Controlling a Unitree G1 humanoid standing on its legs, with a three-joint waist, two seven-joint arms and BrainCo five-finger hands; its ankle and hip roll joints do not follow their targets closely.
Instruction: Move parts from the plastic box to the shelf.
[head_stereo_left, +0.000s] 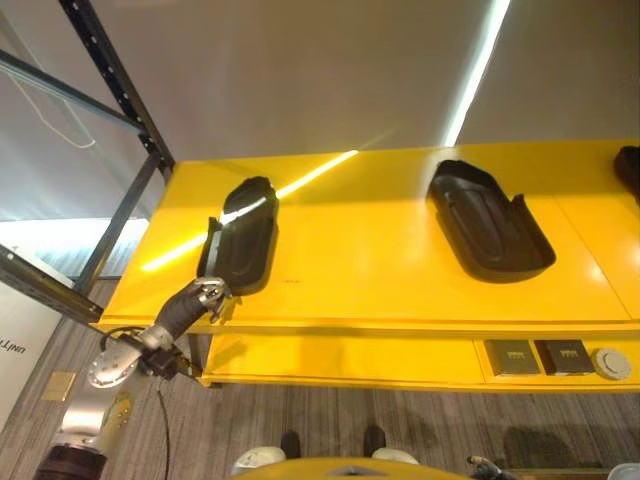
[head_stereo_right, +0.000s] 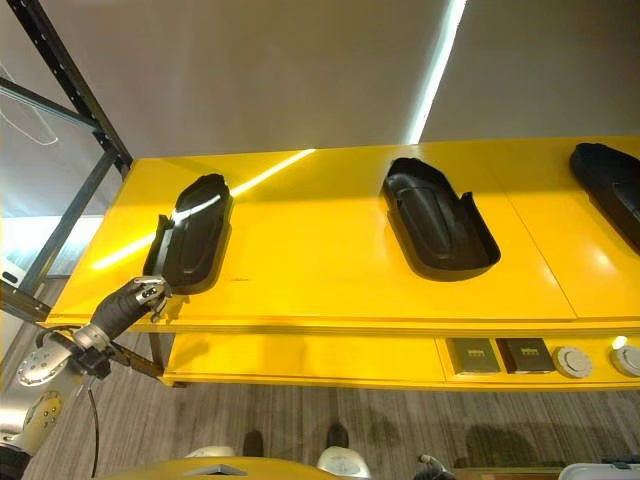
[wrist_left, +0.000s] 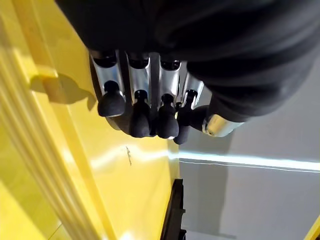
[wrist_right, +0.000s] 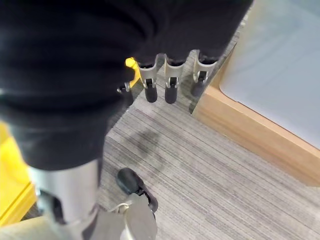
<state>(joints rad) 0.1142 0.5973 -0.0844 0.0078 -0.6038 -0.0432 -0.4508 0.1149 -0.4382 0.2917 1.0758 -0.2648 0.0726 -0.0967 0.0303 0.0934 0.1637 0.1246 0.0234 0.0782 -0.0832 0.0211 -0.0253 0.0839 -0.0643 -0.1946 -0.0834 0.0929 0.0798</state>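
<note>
The left hand (head_stereo_left: 205, 297) sits at the front edge of the yellow shelf (head_stereo_left: 380, 270), just below the near end of the left black part (head_stereo_left: 240, 238). In its wrist view the fingers (wrist_left: 140, 117) are curled down in a tight row with the thumb drawn in beside them, holding nothing; bare yellow shelf shows beyond the tips. Whether the hand touches the part cannot be told from the head views.

The left black part lies lengthwise near the shelf's left end, its near end close to the front lip. To its right the shelf top is bare and open up to the middle black part (head_stereo_left: 488, 220), which lies well apart, angled toward the front right. A third black part (head_stereo_right: 610, 185) shows at the shelf's far right end. A dark metal rack frame (head_stereo_left: 120, 90) rises just beyond the shelf's left end, close to the arm's side. Under the front lip, toward the right, a lower ledge carries two dark square boxes (head_stereo_left: 512, 357) and two round white pieces (head_stereo_left: 611, 363).

The right hand (wrist_right: 167, 85) hangs over grey striped carpet (wrist_right: 210, 180), fingers relaxed and empty, beside a wooden-edged platform (wrist_right: 250, 135).
</note>
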